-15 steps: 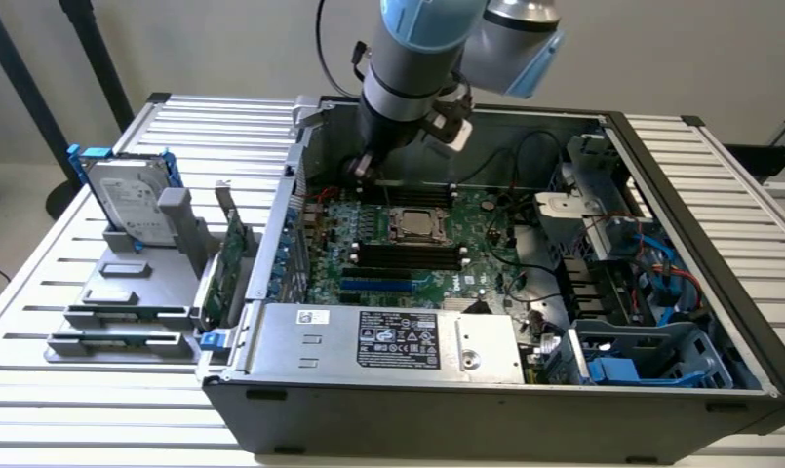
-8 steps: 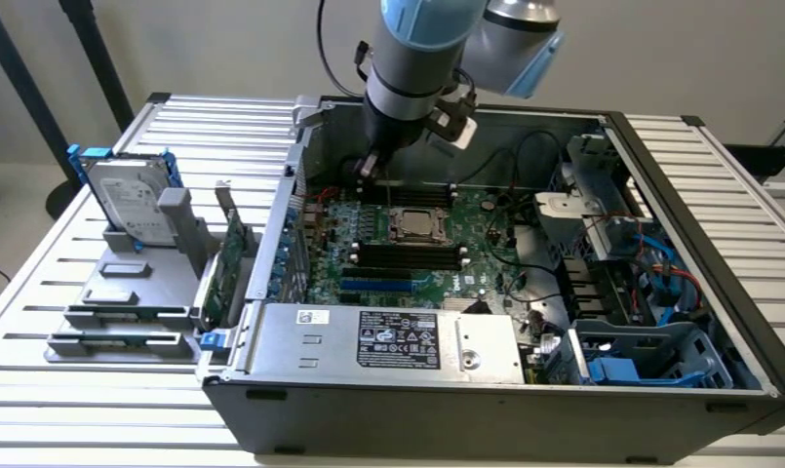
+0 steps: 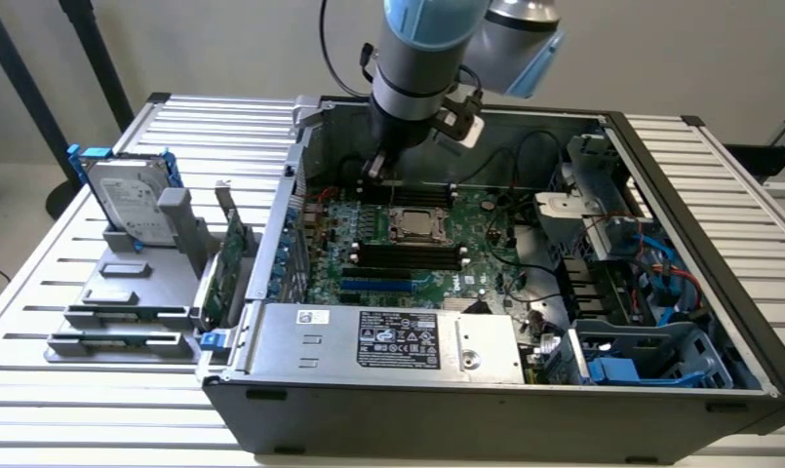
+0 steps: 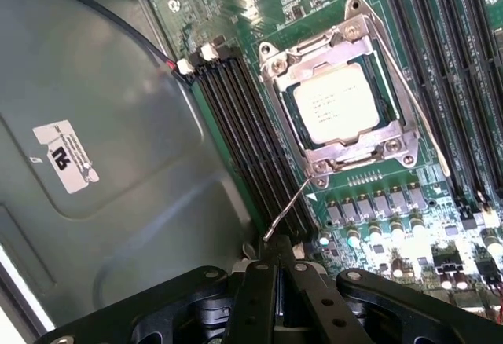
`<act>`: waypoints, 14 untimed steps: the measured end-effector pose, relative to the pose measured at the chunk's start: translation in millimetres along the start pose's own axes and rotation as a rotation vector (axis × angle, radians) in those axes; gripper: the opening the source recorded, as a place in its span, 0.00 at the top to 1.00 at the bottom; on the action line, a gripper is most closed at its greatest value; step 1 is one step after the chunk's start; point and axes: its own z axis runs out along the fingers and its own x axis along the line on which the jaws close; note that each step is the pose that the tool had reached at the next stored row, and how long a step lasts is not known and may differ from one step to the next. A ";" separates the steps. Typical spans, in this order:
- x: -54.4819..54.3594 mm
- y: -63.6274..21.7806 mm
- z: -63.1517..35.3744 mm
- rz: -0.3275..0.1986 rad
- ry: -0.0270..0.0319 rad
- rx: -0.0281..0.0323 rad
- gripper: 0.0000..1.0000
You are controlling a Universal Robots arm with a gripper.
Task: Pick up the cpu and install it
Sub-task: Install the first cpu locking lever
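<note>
Hovering inside the computer case (image 3: 496,414), the pincer (image 4: 273,254) is pinched shut beside the socket (image 4: 354,149) holding the cpu (image 4: 339,108).

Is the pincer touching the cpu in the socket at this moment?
Apart. In the wrist view the cpu lies in its socket frame, and a stretch of green board shows between it and the tips of the pincer.

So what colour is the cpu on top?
The cpu is pale silver on top, with tiny dark print. The wrist view shows it best.
</note>
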 end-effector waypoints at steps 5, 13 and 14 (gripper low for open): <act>0.7 2.9 -0.5 -0.008 0.0073 -0.0169 0.89; -5.8 5.7 8.0 -0.007 0.0095 -0.0211 0.89; -7.0 6.3 9.5 -0.006 0.0098 -0.0216 0.89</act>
